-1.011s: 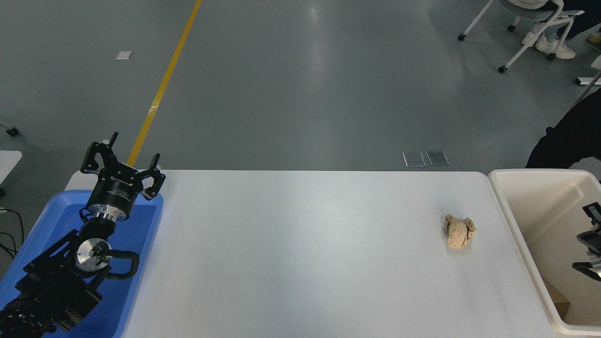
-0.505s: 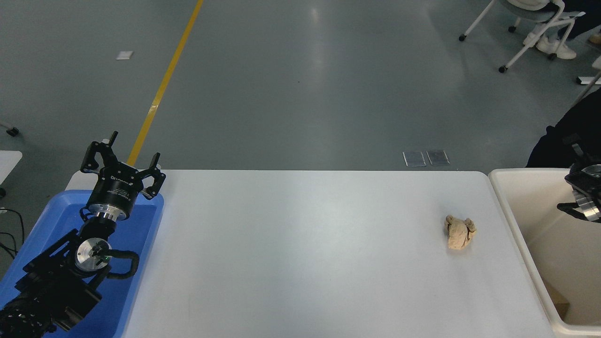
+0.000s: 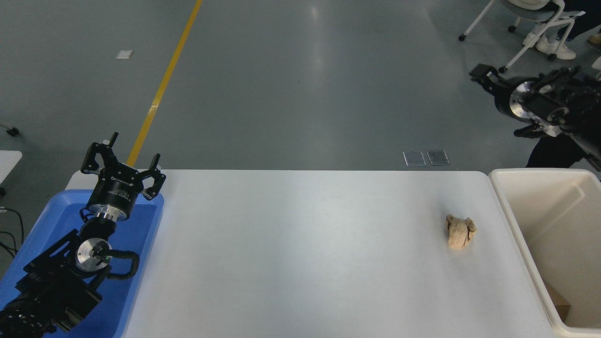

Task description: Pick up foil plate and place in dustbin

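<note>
Over the last second the right gripper [image 3: 483, 77] has risen from inside the bin [image 3: 516, 225] to high above its far rim, the arm now stretched across the upper right, well off the surface [image 3: 300, 244]. The plate cannot be seen anywhere: not on the surface, not in the jaws, and not in the part of the bin's interior that shows. Only a small brown scrap shows in the bin's near corner, below and behind those jaws. The likely reading is that the plate already lies in the bin's hidden part, though that is a judgement. With it unseen, neither its direction from the jaws nor its long axis can be given; the right arm is much the nearer to the bin. The right jaws are spread wide. A beige wad [image 3: 460, 231] lies below and left of them, near the bin. The left gripper [image 3: 123, 165] is parked over the blue tray [image 3: 145, 225], jaws wide and empty.
</note>
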Available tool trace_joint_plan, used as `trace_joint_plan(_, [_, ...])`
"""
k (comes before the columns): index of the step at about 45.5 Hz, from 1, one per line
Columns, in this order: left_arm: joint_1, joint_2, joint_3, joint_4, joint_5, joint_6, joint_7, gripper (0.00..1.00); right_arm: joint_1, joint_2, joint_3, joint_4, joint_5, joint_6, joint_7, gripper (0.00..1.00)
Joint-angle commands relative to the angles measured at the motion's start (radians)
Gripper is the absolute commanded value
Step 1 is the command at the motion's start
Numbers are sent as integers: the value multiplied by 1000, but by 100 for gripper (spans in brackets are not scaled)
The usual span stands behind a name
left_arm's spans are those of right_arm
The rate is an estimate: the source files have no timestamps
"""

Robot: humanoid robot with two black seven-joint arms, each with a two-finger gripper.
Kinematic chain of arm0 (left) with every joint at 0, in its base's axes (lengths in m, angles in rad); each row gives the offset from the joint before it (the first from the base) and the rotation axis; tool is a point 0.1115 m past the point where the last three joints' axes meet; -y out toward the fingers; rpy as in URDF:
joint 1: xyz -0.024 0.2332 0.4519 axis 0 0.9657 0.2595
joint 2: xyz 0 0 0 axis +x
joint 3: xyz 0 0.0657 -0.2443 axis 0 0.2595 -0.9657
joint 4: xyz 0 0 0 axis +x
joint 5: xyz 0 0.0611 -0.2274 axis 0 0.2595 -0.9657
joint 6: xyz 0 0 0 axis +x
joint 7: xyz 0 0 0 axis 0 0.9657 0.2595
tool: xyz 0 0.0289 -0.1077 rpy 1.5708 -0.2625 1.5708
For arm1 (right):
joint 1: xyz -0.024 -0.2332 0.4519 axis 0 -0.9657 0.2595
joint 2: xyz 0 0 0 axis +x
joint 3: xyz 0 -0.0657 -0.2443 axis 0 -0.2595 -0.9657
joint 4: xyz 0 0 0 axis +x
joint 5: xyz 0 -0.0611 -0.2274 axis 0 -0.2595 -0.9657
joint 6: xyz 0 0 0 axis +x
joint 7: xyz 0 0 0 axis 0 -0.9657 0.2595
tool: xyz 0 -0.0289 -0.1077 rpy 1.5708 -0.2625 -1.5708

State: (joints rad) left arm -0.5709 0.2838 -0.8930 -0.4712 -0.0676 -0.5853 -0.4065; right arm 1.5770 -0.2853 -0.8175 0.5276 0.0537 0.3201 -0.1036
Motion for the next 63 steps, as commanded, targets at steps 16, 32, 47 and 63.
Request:
trace_joint_plan(16, [0,0,0,0,0,4,0,99,439,-112,-221,751,-74,217,-68,100])
trace_joint_plan(32, [0,0,0,0,0,4,0,99,644,-189,-301,1011,-67,287,-96,100])
trace_joint_plan(47, [0,0,0,0,0,4,0,99,709,-123,-279,1032,-71,301,-94,100])
trace_joint_plan(63, [0,0,0,0,0,4,0,99,676,28,-198,1013,-55,301,-94,100])
